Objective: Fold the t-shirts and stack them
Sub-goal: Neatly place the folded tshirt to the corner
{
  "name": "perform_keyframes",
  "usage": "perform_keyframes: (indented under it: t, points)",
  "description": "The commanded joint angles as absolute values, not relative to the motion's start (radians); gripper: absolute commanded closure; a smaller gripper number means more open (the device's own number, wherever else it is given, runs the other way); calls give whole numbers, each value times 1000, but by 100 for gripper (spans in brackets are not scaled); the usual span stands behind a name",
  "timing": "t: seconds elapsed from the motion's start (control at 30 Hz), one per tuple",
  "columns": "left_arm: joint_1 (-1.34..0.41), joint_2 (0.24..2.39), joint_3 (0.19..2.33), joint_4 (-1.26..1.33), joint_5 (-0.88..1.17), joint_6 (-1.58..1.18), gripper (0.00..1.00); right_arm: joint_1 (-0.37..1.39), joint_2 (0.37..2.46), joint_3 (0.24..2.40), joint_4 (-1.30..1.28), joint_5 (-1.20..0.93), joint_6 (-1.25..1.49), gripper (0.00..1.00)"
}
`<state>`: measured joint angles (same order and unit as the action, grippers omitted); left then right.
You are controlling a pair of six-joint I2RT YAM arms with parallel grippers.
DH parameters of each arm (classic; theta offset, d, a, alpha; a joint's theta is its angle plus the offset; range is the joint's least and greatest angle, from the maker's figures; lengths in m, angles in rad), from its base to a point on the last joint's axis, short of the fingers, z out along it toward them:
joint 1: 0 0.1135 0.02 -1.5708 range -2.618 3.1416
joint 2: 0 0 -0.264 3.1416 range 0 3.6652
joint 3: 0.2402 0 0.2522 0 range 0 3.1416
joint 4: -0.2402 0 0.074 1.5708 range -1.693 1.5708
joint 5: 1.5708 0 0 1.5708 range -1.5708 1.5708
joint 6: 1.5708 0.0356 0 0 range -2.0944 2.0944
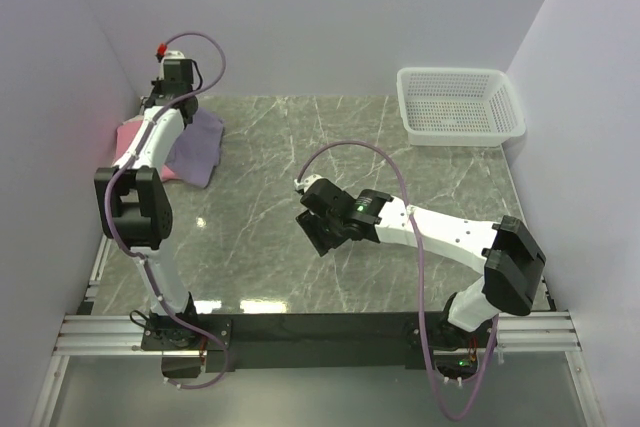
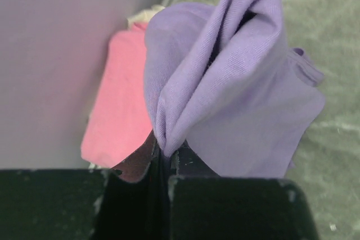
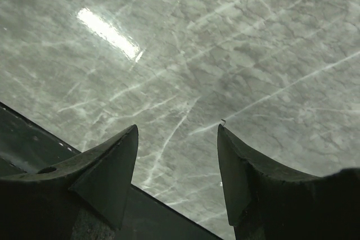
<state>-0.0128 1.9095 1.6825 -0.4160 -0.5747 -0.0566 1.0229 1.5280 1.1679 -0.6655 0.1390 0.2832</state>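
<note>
The lavender-purple t-shirt (image 2: pixel 242 94) hangs bunched from my left gripper (image 2: pixel 166 153), whose jaws are shut on a pinch of its cloth. From above, that purple t-shirt (image 1: pixel 200 147) lies at the table's far left corner, partly under the left arm. The pink t-shirt (image 2: pixel 121 105) lies flat beneath and beside it, against the left wall, and shows as a pink edge (image 1: pixel 128 139) in the top view. My right gripper (image 3: pixel 177 133) hovers open over bare marble near the table's middle (image 1: pixel 318 222), nothing between its fingers.
A white mesh basket (image 1: pixel 460 107) stands at the far right corner. Walls close in the left, back and right sides. The grey marble table (image 1: pixel 300 257) ends at a black rail along the near edge.
</note>
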Motion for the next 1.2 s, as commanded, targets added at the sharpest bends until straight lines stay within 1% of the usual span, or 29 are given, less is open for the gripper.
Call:
perform_keyframes:
  t: [0.0, 0.1, 0.17, 0.2, 0.33, 0.5, 0.53, 0.6, 0.63, 0.7, 0.8, 0.83, 0.87, 0.9, 1.0, 1.1, 1.17]
  points:
    - [52, 1925, 1756, -365, -627, -34, 99, 1023, 1483, 1221, -704, 176, 265, 35]
    - [84, 1953, 1767, -364, -646, -29, 99, 1023, 1485, 1227, -712, 176, 265, 35]
    - [94, 1968, 1769, -342, -667, -15, 98, 1023, 1488, 1230, -716, 169, 265, 35]
    - [100, 1971, 1769, -334, -666, -11, 96, 1023, 1491, 1232, -721, 169, 265, 35]
    - [118, 2022, 1753, -275, -678, 23, 86, 1023, 1508, 1247, -747, 167, 259, 35]
    - [158, 2101, 1796, -325, -701, -6, 83, 1025, 1514, 1252, -776, 170, 259, 36]
    - [164, 2118, 1811, -337, -700, -40, 80, 1023, 1517, 1252, -779, 166, 261, 36]
    - [179, 2131, 1812, -356, -683, -90, 71, 1023, 1528, 1259, -787, 164, 261, 36]
    - [189, 2134, 1806, -359, -670, -106, 63, 1023, 1531, 1264, -790, 164, 261, 36]
    - [219, 2143, 1807, -370, -651, -158, 62, 1023, 1542, 1272, -795, 161, 259, 36]
    - [265, 2177, 1854, -422, -574, -218, 66, 1022, 1548, 1276, -802, 156, 258, 36]
    - [273, 2183, 1874, -428, -559, -225, 69, 1023, 1549, 1273, -802, 158, 256, 36]
    - [279, 2184, 1882, -434, -545, -227, 75, 1023, 1551, 1272, -804, 160, 256, 36]
    - [281, 2178, 1888, -434, -546, -227, 83, 1023, 1554, 1272, -802, 163, 255, 36]
    - [281, 2146, 1884, -414, -580, -232, 96, 1025, 1562, 1279, -805, 163, 255, 36]
    - [282, 2114, 1852, -390, -606, -216, 99, 1023, 1571, 1290, -802, 163, 252, 36]
    - [284, 2102, 1847, -391, -624, -207, 99, 1023, 1574, 1289, -801, 164, 249, 36]
